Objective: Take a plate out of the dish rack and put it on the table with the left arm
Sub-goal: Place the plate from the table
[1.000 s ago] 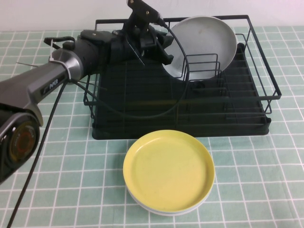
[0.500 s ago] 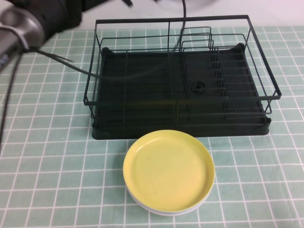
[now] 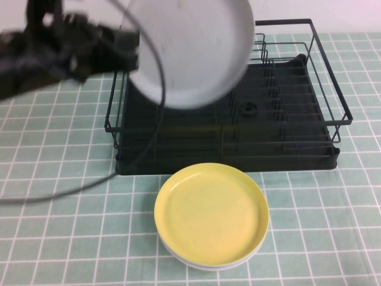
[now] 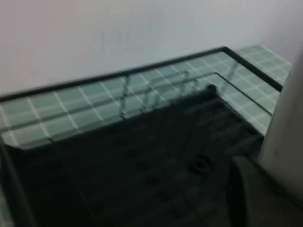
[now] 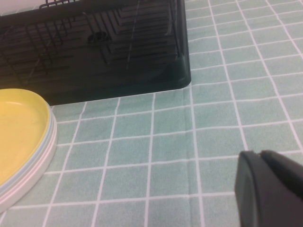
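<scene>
My left gripper (image 3: 132, 52) is shut on the left rim of the pale grey plate (image 3: 190, 47) and holds it tilted in the air above the left part of the black dish rack (image 3: 286, 119). The rack holds no plate. In the left wrist view the plate's edge (image 4: 284, 127) fills one side next to a dark finger (image 4: 239, 189), with the rack's base (image 4: 142, 161) below. My right gripper (image 5: 265, 158) is shut and empty, low over the mint-green tiled table (image 5: 213, 118); it does not show in the high view.
A yellow plate (image 3: 211, 214) lies on a stack with a white plate under it, on the table (image 3: 59, 226) in front of the rack; it also shows in the right wrist view (image 5: 19, 137). A black cable (image 3: 89, 187) hangs from the left arm.
The grey plate has left the rack's dividers. The left arm lifted it up almost out of view, and now holds it over the rack's left side.
</scene>
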Robot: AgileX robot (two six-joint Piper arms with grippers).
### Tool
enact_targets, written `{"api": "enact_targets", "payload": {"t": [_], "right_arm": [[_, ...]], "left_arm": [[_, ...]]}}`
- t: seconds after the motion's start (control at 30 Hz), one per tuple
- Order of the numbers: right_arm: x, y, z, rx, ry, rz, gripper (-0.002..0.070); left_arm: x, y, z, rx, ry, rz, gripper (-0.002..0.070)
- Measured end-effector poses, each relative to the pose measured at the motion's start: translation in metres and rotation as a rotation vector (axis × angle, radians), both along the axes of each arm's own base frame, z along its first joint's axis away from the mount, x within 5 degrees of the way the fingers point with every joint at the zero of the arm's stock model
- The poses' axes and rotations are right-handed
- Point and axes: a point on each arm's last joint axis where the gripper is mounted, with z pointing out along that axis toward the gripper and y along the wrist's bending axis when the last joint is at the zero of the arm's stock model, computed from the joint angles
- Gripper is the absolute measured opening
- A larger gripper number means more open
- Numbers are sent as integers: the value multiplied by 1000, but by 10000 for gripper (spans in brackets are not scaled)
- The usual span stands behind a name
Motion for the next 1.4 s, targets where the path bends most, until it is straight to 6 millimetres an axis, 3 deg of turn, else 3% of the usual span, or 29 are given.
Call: {"api": "enact_targets", "payload": {"t": [0.23,0.47,0.63,1.0,1.1,1.27,1.4], "right_arm": [[0,0,0,0,0,0,-20],[0,0,0,0,0,0,-20],[0,0,0,0,0,0,-20],[0,0,0,0,0,0,-20],[0,0,0,0,0,0,-20],[0,0,0,0,0,0,-20],[0,0,0,0,0,0,-20]], "left_arm": [[-61,7,4,-105,284,-226,31],[-79,11,-34,-2,559,-257,31],[-77,10,-67,9,685,-245,31],[-42,1,-128,14,811,-257,51],[-35,-2,-137,1,795,-266,132],[-28,-4,-143,-22,758,-263,353],[-27,-4,-143,-16,739,-276,414]]}}
